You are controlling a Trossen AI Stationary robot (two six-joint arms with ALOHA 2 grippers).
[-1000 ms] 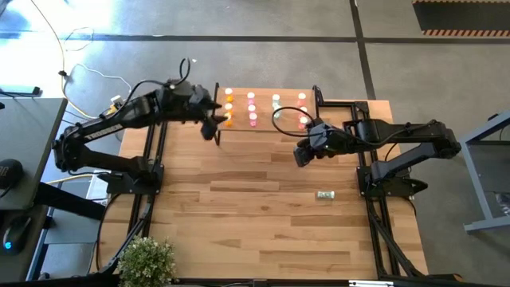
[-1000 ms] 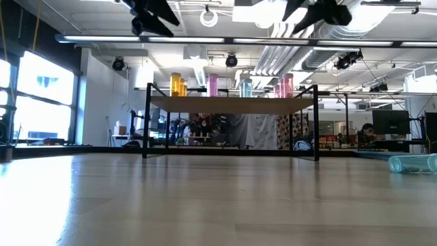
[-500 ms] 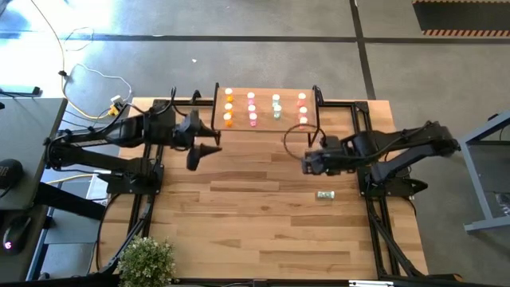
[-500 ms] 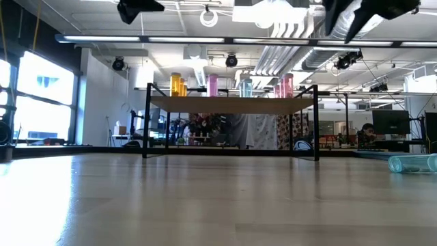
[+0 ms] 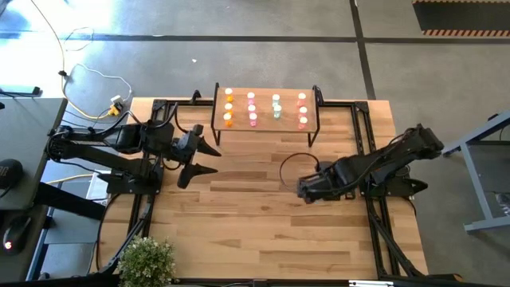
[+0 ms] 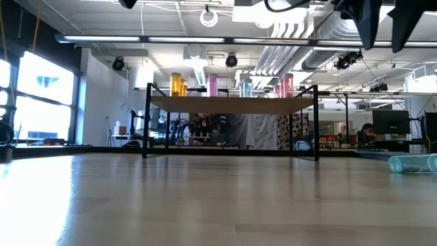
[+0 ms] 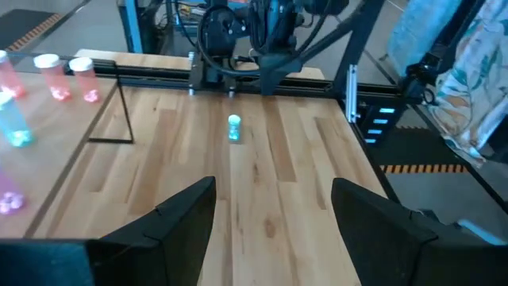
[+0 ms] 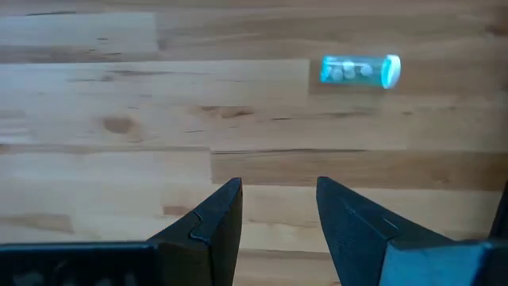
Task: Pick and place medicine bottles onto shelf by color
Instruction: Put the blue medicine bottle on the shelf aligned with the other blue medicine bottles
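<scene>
The shelf [image 5: 265,126], a light-wood board on black legs, stands at the table's far middle. On it stand bottles in columns: orange [image 5: 229,108], pink [image 5: 252,108], teal [image 5: 276,106] and red [image 5: 302,110]. One teal bottle [image 8: 359,70] lies on its side on the table at the near right, also seen in the low view [image 6: 412,162] and the left wrist view [image 7: 233,127]. My right gripper [image 8: 279,195] is open above the table, close to this bottle, and hides it in the high view [image 5: 307,190]. My left gripper [image 5: 201,162] is open and empty, left of the shelf's near left corner.
A potted plant [image 5: 147,259] stands at the table's near left corner. A black cable loop [image 5: 291,163] hangs by my right arm. Black frame rails [image 5: 151,151] run along both sides of the table. Bare tabletop [image 5: 255,223] lies between the arms and the near edge.
Both grippers have drawn back from the shelf toward the table's near edge. My left gripper has gone from the shelf's left end toward the near left. My right gripper has gone from the shelf's right part toward the lying teal bottle and now covers it from above.
</scene>
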